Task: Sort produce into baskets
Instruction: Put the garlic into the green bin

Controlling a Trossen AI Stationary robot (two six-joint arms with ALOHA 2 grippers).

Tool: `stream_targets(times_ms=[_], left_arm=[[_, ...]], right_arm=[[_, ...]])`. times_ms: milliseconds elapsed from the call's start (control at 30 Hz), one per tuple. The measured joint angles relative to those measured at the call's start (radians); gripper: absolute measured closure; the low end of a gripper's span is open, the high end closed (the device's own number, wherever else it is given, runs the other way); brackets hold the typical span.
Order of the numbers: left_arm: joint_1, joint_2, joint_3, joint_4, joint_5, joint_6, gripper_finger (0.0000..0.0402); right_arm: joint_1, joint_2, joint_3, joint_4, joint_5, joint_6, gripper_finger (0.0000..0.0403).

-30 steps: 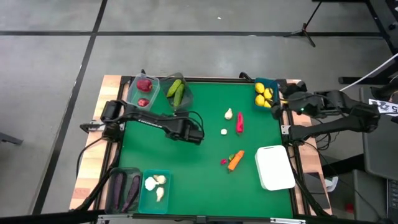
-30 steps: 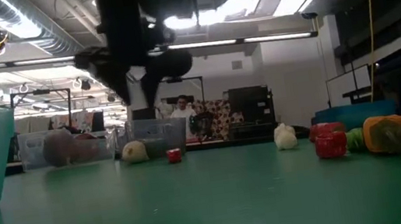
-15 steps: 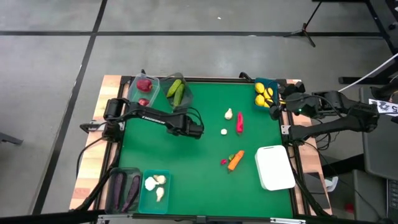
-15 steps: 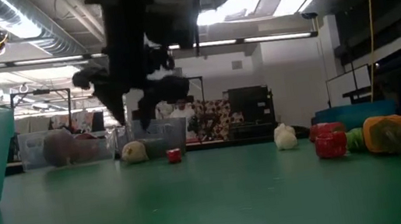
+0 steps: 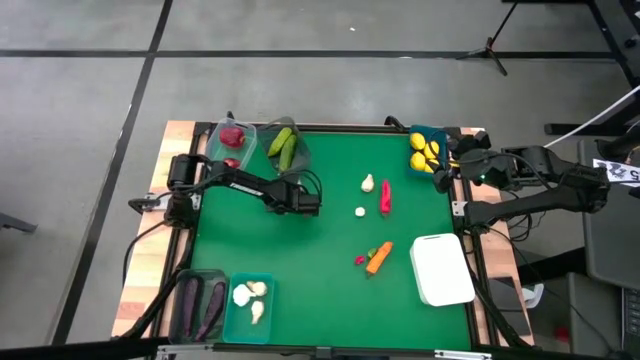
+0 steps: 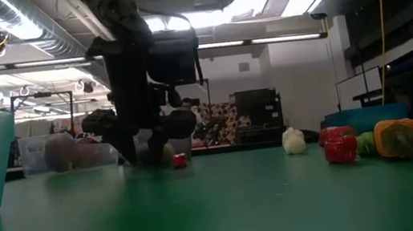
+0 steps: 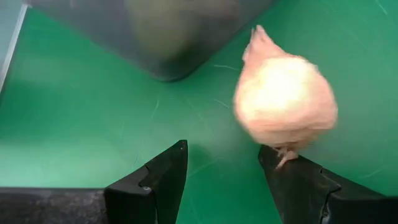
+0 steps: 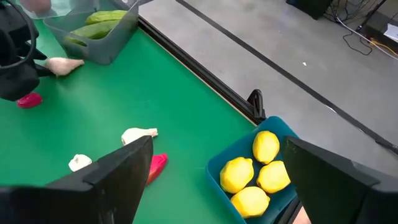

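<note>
While hanging low over the green table (image 5: 330, 300), just beside the smoky grey tub (image 5: 296, 158) with green cucumbers (image 5: 284, 146): left gripper (image 5: 310, 204), fingers (image 7: 163, 179) set apart, holding nothing. Right before the fingertips, a little to one side of the gap, a white garlic bulb (image 7: 285, 109) lying on the table, very close to one fingertip; touching or not, cannot tell. Near the same gripper, a small red piece (image 8: 28, 99), on the table too.

Over the table's right edge, next to the blue tub (image 5: 440, 134) with yellow lemons (image 5: 424, 152): right gripper (image 5: 445, 168), jaws wide, empty.

Loose in the middle of the table, well apart from both grippers: two more garlic bulbs (image 5: 368, 183) and (image 5: 360, 211), with a red pepper (image 5: 385, 196) just beside them. Nearer to the front, an orange carrot (image 5: 378, 258) with a small red fruit (image 5: 360, 260) close by its side. By the right front corner, a flat white tray (image 5: 442, 268).

At the back left corner, a clear tub (image 5: 216, 148) with red round fruits (image 5: 232, 137). At the front left corner, a grey tub (image 5: 182, 280) with dark purple eggplants (image 5: 198, 303), and touching it a teal tub (image 5: 236, 328) with garlic (image 5: 250, 292) inside.
</note>
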State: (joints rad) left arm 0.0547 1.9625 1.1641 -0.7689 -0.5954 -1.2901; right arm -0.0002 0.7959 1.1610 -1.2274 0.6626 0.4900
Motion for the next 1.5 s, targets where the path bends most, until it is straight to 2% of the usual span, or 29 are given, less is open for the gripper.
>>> stream_targets(times_ms=[267, 400, 500, 633, 733, 833, 967, 1100, 1267, 1400, 1500], left_arm=[[-0.018, -0.007, -0.001, 0.052, 0.0, 0.003, 0.0199], [-0.062, -0.02, 0.017, 0.084, 0.015, 0.04, 0.0199], [-0.109, -0.041, 0.065, 0.084, 0.014, 0.101, 0.0199], [-0.174, -0.107, 0.112, 0.074, 0.01, 0.179, 0.0199], [-0.228, -0.206, 0.121, 0.066, -0.029, 0.231, 0.0199], [-0.277, -0.318, 0.123, 0.014, -0.09, 0.241, 0.0199], [-0.333, -0.425, 0.123, -0.058, -0.21, 0.205, 0.0199], [-0.357, -0.455, 0.109, -0.108, -0.299, 0.162, 0.0199], [-0.296, -0.385, 0.033, -0.092, -0.309, 0.062, 0.0214], [-0.246, -0.302, -0.021, -0.023, -0.313, -0.012, 0.0268], [-0.218, -0.251, -0.031, 0.062, -0.32, 0.016, 0.0329]], right_arm=[[0.0, 0.0, 0.0, 0.014, 0.007, 0.002, 0.0052], [0.0, -0.002, -0.055, 0.163, 0.022, -0.056, 0.0052], [0.0, -0.001, -0.167, 0.321, -0.013, -0.146, 0.0052], [-0.001, 0.005, -0.355, 0.572, -0.059, -0.16, 0.0052], [-0.015, 0.048, -0.486, 0.885, -0.164, -0.181, 0.0052], [-0.026, 0.147, -0.577, 1.177, -0.267, -0.184, 0.0052], [-0.027, 0.309, -0.572, 1.404, -0.266, -0.241, 0.0052], [-0.026, 0.44, -0.498, 1.43, -0.263, -0.264, 0.0052], [-0.026, 0.468, -0.429, 1.289, -0.257, -0.278, 0.0052], [-0.026, 0.406, -0.385, 1.152, -0.198, -0.279, 0.0052], [-0.026, 0.349, -0.359, 1.038, -0.153, -0.283, 0.0052]])
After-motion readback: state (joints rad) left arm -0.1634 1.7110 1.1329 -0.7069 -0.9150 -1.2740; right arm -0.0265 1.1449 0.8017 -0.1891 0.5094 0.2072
